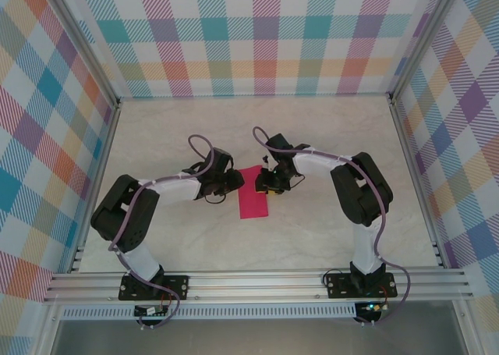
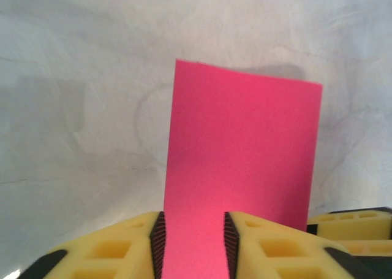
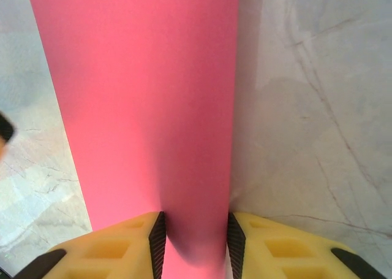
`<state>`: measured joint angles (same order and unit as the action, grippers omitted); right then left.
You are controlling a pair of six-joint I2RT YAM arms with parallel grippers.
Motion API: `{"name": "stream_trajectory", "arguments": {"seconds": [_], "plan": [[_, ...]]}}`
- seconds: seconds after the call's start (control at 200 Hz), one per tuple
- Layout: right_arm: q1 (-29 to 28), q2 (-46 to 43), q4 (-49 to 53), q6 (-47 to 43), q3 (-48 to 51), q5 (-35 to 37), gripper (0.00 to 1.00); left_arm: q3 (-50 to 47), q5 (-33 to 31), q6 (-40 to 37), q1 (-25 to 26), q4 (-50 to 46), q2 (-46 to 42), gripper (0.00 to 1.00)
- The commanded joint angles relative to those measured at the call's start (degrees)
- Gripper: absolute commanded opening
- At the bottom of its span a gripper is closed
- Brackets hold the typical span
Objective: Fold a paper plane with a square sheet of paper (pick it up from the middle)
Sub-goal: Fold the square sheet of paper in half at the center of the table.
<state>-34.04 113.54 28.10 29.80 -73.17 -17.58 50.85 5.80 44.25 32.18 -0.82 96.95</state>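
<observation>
The crimson-pink sheet of paper (image 1: 252, 196) lies on the table between the two arms as a flat rectangle, longer than it is wide. No pointed paper plane is in view. My left gripper (image 1: 233, 185) hovers low at the sheet's left edge, open, with pink paper (image 2: 242, 150) showing through the gap between its pads (image 2: 193, 224). My right gripper (image 1: 270, 185) stands at the sheet's right edge, also open (image 3: 195, 224), over the paper (image 3: 141, 101). One yellow finger (image 2: 352, 222) of the right gripper shows in the left wrist view.
The white marbled table (image 1: 327, 238) is bounded by aluminium rails (image 1: 257, 281) at the front and sides. Checked cloth walls (image 1: 249, 35) stand behind and on both sides.
</observation>
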Motion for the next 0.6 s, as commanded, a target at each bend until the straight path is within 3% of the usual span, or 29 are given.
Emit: {"name": "stream_trajectory", "arguments": {"seconds": [0.0, 0.18, 0.595], "plan": [[0.4, 0.4, -1.4, 0.5, 1.7, 0.6, 0.34, 0.3, -4.5, 0.4, 0.8, -3.3, -2.7, 0.39], [1.1, 0.5, -2.4, -0.2, 2.6, -1.4, 0.31, -0.1, -4.7, 0.4, 0.8, -3.7, -3.0, 0.43], [2.0, 0.9, -3.4, -1.5, 4.0, -3.7, 0.26, -0.1, -3.3, -0.2, 0.8, -3.0, -2.2, 0.42]]}}
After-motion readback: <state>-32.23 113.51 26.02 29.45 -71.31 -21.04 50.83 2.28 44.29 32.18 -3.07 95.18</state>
